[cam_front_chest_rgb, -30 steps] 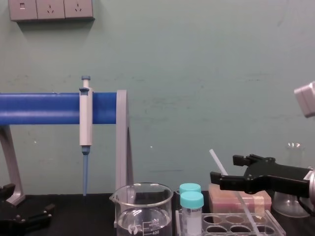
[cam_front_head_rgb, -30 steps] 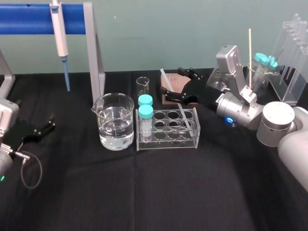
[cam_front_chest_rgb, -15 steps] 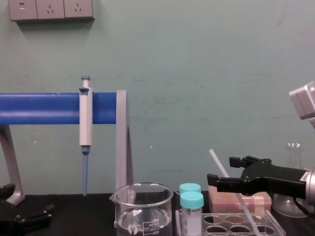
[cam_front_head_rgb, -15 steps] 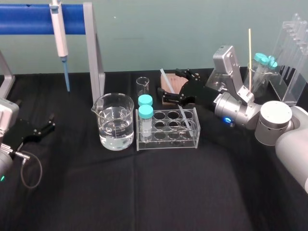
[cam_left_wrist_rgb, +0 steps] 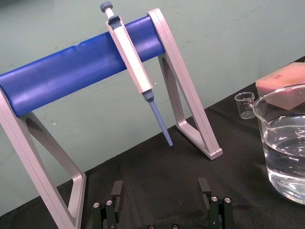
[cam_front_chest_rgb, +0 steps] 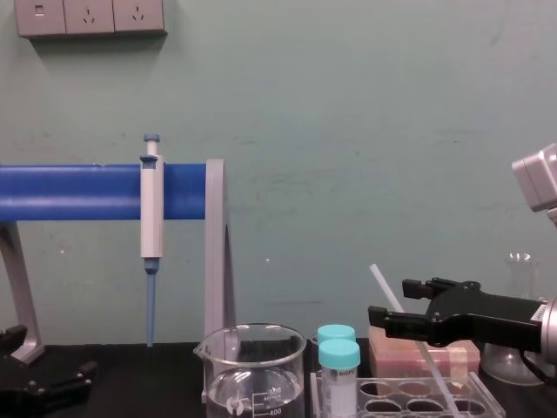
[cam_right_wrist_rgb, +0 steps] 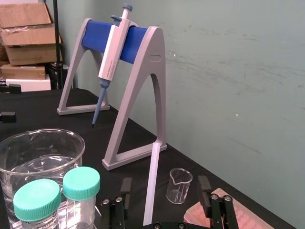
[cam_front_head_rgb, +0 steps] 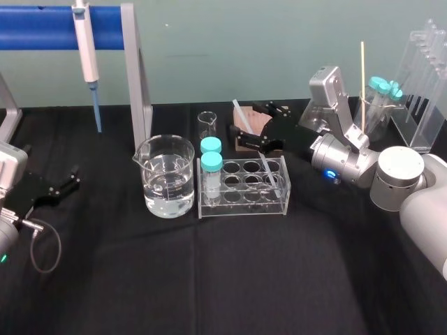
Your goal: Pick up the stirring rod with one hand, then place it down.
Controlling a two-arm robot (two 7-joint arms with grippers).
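Ok so I'm at the reach-in part of the pick, no grab yet. The rod [cam_front_head_rgb: 239, 112] is standing slanted in the rack [cam_front_head_rgb: 241, 190], low end down in one of the holes, top end leaning up and back toward the wall. My right end effector [cam_front_head_rgb: 248, 122] is up at the rod's upper half with its fingers spread wide. In the right wrist view the rod runs up between the two fingers [cam_right_wrist_rgb: 204, 188], and as far as I can tell it touches neither.

My guess at the next move: nudge in until the rod sits square between the pads, squeeze gently, then pull it out along its own slant so the rack doesn't tip or get dragged. It's thin and looks slick, so an off-centre pinch could let it swivel.

Left end effector [cam_front_head_rgb: 68, 180] is parked low at the left of the worktop [cam_front_head_rgb: 209, 279], fingers apart, holding nothing.
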